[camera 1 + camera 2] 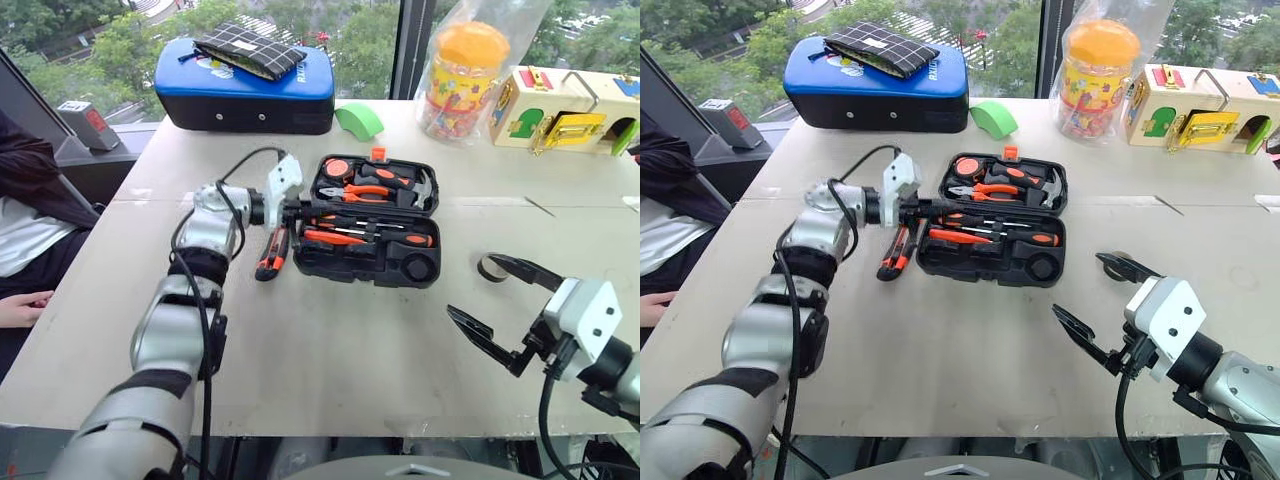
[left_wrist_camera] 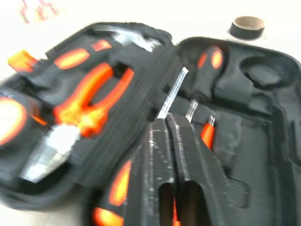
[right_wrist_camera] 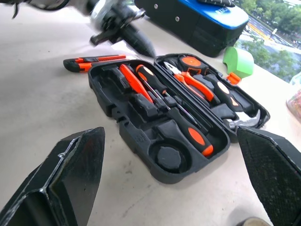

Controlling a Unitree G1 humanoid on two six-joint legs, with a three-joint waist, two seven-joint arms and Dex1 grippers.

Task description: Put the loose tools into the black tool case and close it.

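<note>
The black tool case [image 1: 425, 270] lies open mid-table. Its near half holds a screwdriver [image 1: 405, 240] with an orange-and-black handle, another one, and a slim orange tester [image 1: 335, 237]. The utility knife [image 1: 272, 253] lies on the table against the case's left side. A small tape roll [image 1: 490, 268] sits on the table to the right of the case. My left gripper [image 1: 300, 211] is shut at the case's left edge, its fingers [image 2: 183, 141] pressed together over the screwdriver shafts with nothing seen between them. My right gripper [image 1: 474, 288] hangs open near the tape roll, holding nothing.
Orange-handled pliers [image 1: 362, 192] and a small hammer [image 1: 420, 190] sit in the case's far half. At the back stand a blue-topped case [image 1: 245, 95] with a checked pouch, a green object [image 1: 360, 121], an orange-lidded jar [image 1: 465, 75] and a wooden latch box [image 1: 565, 110]. A person sits at the table's left edge.
</note>
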